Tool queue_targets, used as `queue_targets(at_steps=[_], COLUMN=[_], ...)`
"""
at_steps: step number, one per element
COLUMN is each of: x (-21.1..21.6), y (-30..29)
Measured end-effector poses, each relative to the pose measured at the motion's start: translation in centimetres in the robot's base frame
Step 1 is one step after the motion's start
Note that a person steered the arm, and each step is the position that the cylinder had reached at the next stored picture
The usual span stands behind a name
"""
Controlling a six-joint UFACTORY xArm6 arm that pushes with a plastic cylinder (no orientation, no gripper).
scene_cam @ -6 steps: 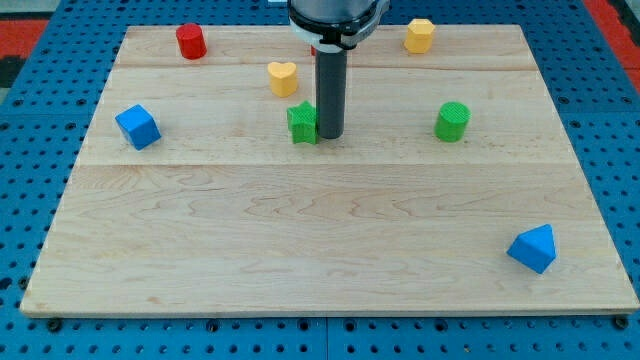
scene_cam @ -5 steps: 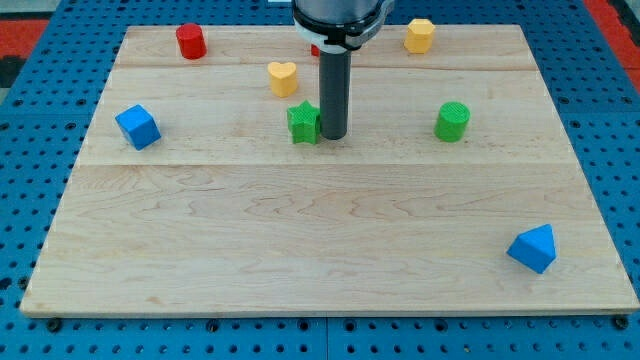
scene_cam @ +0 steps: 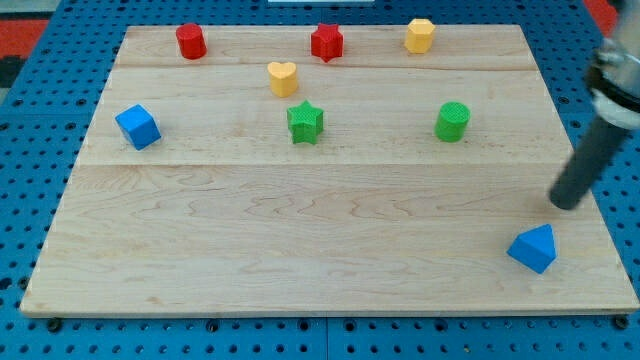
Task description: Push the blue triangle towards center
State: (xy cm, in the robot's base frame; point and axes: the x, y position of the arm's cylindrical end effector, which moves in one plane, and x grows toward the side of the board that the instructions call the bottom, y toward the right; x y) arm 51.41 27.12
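The blue triangle point(scene_cam: 533, 248) lies near the board's bottom right corner. My rod comes in from the view's right edge, and my tip point(scene_cam: 566, 203) stands just above and to the right of the blue triangle, a short gap away, not touching it. The rod is motion-blurred.
On the wooden board point(scene_cam: 300, 220): a blue cube point(scene_cam: 137, 126) at the left, a red cylinder point(scene_cam: 191, 41) top left, a yellow heart point(scene_cam: 283, 77), a red star point(scene_cam: 326, 42), a yellow hexagon point(scene_cam: 419, 35), a green star point(scene_cam: 305, 122), a green cylinder point(scene_cam: 452, 121).
My tip has swept from beside the green star at the board's upper middle to the right edge near the blue triangle. The red star is now uncovered. No block has moved.
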Motion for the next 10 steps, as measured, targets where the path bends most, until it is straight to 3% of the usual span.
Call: queue_targets(at_steps=[1, 3, 5, 7, 9, 10], x=[2.8, 5.4, 8.8, 5.5, 0.1, -1.1], y=[-1.0, -9.9, -8.8, -21.6, -28.9, -29.3])
